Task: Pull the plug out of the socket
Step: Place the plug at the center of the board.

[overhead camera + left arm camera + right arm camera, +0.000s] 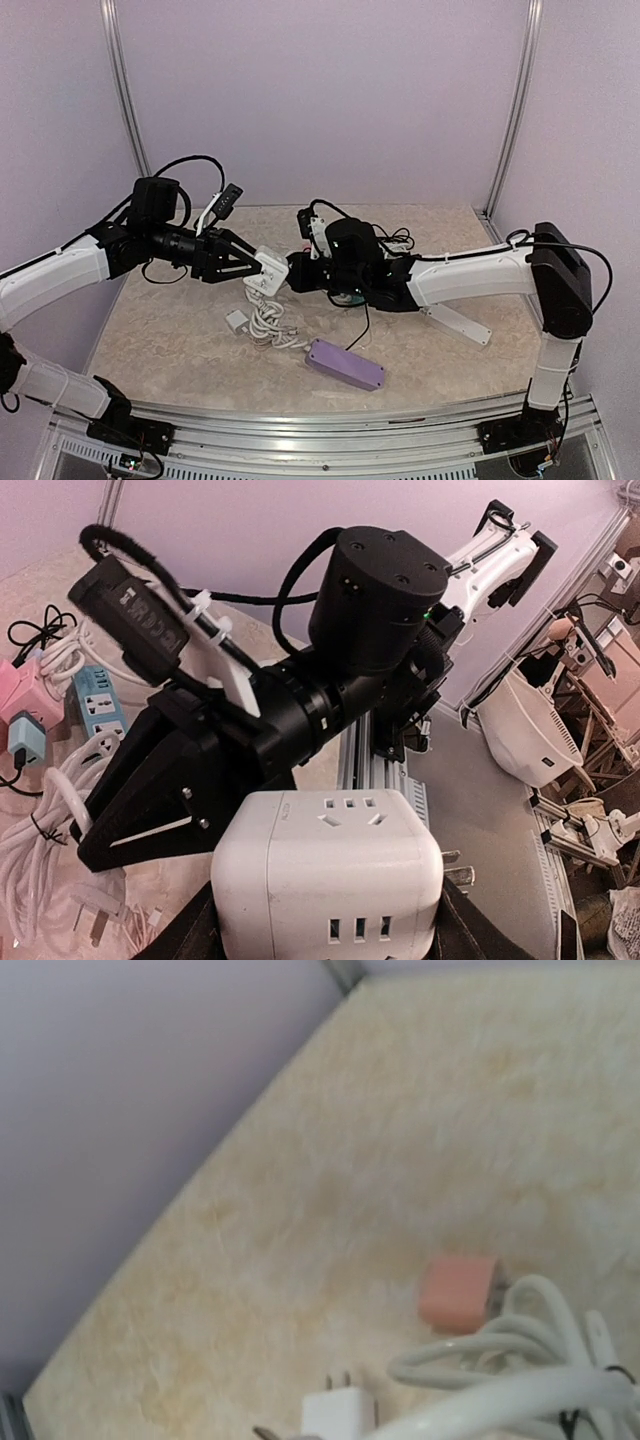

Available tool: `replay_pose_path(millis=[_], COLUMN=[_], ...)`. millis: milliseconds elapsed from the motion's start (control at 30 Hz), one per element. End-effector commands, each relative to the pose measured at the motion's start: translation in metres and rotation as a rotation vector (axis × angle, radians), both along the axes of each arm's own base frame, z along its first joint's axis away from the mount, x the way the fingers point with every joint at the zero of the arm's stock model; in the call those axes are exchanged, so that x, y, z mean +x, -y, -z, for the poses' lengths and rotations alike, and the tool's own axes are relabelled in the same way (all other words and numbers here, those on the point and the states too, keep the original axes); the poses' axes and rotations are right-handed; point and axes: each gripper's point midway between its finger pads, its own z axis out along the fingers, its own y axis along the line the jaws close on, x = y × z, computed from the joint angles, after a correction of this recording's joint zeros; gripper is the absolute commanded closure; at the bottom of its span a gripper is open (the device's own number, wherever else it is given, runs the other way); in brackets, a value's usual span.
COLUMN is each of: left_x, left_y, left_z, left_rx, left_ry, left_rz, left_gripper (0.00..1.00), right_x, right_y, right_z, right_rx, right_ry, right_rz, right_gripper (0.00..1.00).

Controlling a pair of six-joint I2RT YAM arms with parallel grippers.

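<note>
Two arms meet at a white socket cube (pixel 330 880) held above the tabletop (pixel 150 335): the left pincer (pixel 255 266) is clamped on the cube, the right pincer (pixel 296 272), fingers together, sits just beside it, and a cable coil (pixel 266 322) lies beneath it

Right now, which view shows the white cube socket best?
Left wrist: the white cube socket fills the foreground, outlet holes clear. Top external shows it small and partly covered. Right wrist doesn't show it.
</note>
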Motion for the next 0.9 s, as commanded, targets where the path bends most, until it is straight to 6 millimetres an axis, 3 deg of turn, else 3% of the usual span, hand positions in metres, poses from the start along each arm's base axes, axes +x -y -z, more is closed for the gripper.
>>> replay_pose_path(millis=[0,200,500,633,733,867], left_x=[-0.011,-0.011,-0.010,-0.006,-0.005,-0.004], left_y=[0.000,0.000,0.000,0.000,0.000,0.000], left_z=[-0.036,-0.036,-0.035,-0.033,-0.033,-0.032], left_rx=[-0.064,-0.061,-0.053,-0.042,-0.042,-0.038], left_ry=[0.094,0.097,0.095,0.093,0.094,0.090], left_rz=[0.043,0.037,0.031,0.010,0.006,0.000], left_gripper=[0.91,0.91,0.91,0.91,0.91,0.91], right_x=[-0.005,-0.006,0.001,0.005,0.008,0.010], right_y=[-0.033,-0.059,-0.077,-0.073,-0.067,-0.057], right_z=[-0.006,0.032,0.056,0.056,0.042,0.019], right_rx=[0.043,0.030,0.013,0.017,0.042,0.080], right_ry=[-0.018,-0.100,-0.139,-0.137,-0.104,-0.055], right_rz=[-0.145,-0.215,-0.250,-0.248,-0.260,-0.268], right_gripper=[1.00,1.00,1.00,0.77,0.57,0.40])
